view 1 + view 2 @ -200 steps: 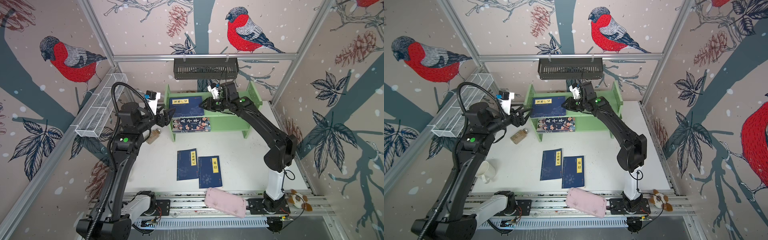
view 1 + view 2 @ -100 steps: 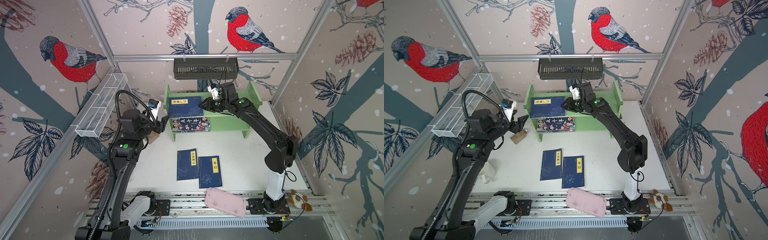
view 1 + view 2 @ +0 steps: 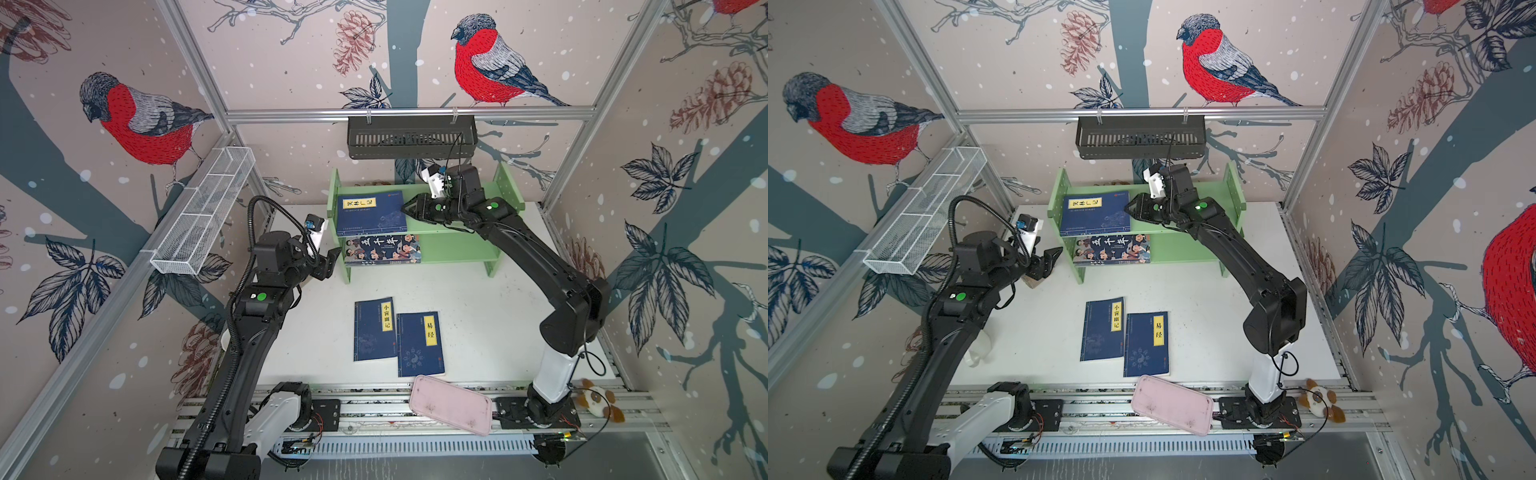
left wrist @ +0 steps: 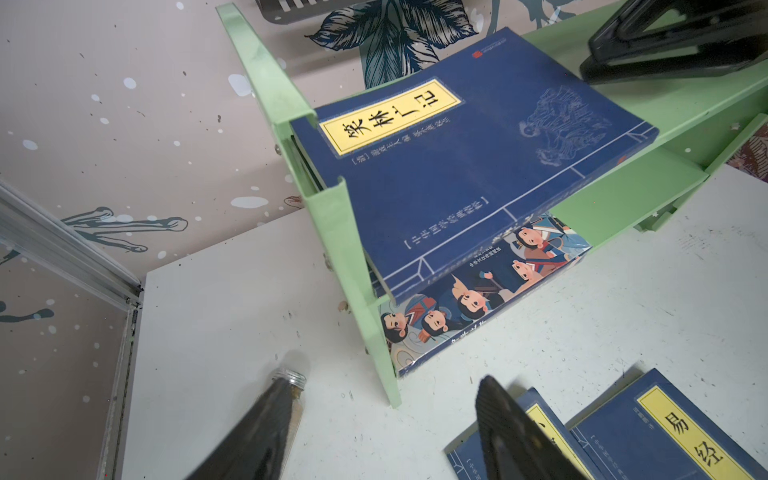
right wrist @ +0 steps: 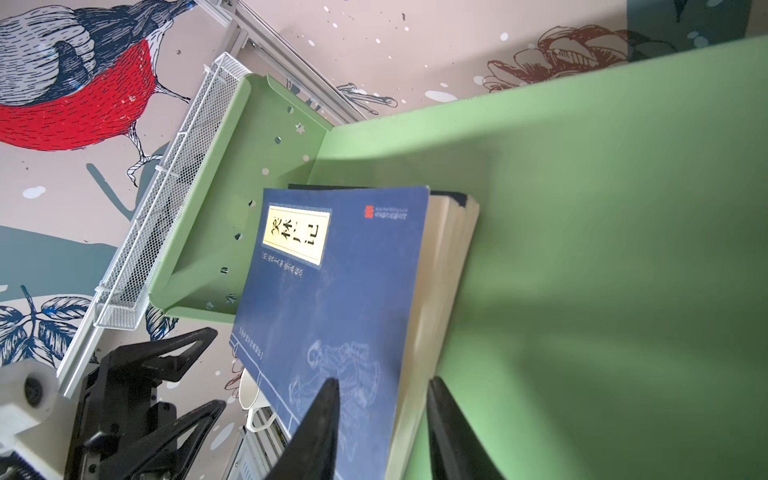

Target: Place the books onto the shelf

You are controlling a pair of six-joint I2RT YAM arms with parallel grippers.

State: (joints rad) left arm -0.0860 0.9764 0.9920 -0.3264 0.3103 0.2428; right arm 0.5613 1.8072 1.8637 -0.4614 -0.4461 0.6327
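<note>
The light green shelf (image 3: 457,245) (image 3: 1183,249) stands at the back of the table. A navy book with a yellow label (image 3: 371,212) (image 3: 1095,214) (image 4: 457,166) (image 5: 332,282) lies flat on its upper tier, on top of another. My right gripper (image 3: 405,206) (image 3: 1128,205) (image 5: 383,381) is at that book's right edge. Its fingers stand open on either side of the edge, with a gap showing. The cartoon book (image 3: 382,248) (image 4: 478,291) lies on the lower tier. Two navy books (image 3: 374,328) (image 3: 419,343) lie on the table. My left gripper (image 3: 332,259) (image 3: 1052,257) (image 4: 386,382) hangs open and empty beside the shelf's left panel.
A small bottle with a metal cap (image 4: 291,378) lies under my left gripper. A white mug (image 3: 978,353) stands at the left table edge. A pink tray (image 3: 451,405) rests on the front rail, with a plush toy (image 3: 598,401) to its right. A black basket (image 3: 411,137) and a white wire basket (image 3: 203,212) hang on the walls.
My left gripper has dropped from the upper tier's left end to beside the lower tier. My right gripper's jaws have spread at the top book's edge.
</note>
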